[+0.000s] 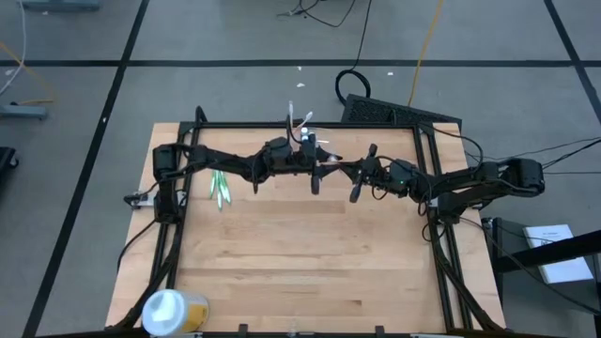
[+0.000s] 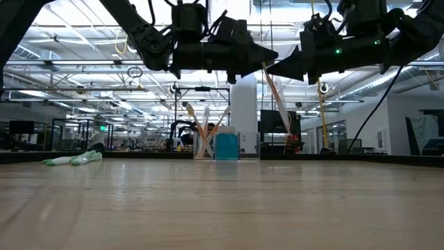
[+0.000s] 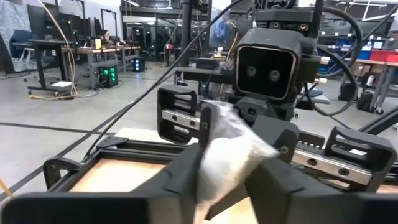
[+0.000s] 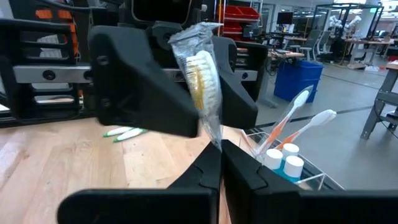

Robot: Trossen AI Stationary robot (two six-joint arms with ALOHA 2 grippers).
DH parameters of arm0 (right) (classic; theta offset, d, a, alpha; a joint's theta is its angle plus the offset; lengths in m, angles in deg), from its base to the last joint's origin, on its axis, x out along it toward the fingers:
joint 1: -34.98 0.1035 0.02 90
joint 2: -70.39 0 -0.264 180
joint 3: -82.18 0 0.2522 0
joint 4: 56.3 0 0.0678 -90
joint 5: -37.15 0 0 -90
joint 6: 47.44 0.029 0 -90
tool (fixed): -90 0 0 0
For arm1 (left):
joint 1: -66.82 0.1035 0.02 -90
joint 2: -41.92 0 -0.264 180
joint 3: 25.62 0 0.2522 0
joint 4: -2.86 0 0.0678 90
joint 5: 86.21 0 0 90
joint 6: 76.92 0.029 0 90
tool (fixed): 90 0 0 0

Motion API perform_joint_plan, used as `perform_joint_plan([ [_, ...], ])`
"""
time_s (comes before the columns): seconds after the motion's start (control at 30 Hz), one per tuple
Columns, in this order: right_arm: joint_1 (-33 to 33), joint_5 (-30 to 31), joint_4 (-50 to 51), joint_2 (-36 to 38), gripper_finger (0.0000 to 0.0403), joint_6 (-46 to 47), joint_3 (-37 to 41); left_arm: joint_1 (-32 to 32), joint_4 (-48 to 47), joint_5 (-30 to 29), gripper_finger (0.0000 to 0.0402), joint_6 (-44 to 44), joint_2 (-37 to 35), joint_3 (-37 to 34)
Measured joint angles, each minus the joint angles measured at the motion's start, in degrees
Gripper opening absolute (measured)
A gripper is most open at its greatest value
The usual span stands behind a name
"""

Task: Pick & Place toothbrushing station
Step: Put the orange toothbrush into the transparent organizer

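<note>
Left pincer [image 4: 186, 87] clamps wrapped toothbrush [image 4: 200, 78]; toothbrushing station [image 4: 292, 171] below, beside it.

floor [image 1: 235, 38]: grey, dark stripes | ceiling lights [image 2: 83, 42]: bright | blue bin [image 4: 298, 78]: beyond table

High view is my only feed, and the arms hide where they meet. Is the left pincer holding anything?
Observer: Yes. The left pincer grips a wrapped toothbrush at its head.
Operator: And the right one?
Observer: The right pincer is shut partway along the wrapper.
Operator: Is the station already loaded?
Observer: The toothbrushing station holds two leaning toothbrushes and three white-capped blue bottles.
</note>
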Motion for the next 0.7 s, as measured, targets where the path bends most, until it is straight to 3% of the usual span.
perform_joint_plan([
  [0.27,0.00,0.04,0.27,0.00,0.0000,0.87,-0.11,2.21,-0.29,1.56,0.0016,-1.95,0.00,0.00],
  [0.43,-0.04,0.61,1.90,0.07,0.0022,0.78,-0.14,4.48,-3.60,2.09,0.0031,-3.84,-2.97,-0.07],
  [0.7,-0.03,0.59,5.06,0.48,0.0133,1.95,-0.06,7.96,-18.87,-6.62,0.0015,5.90,-14.25,-0.06],
])
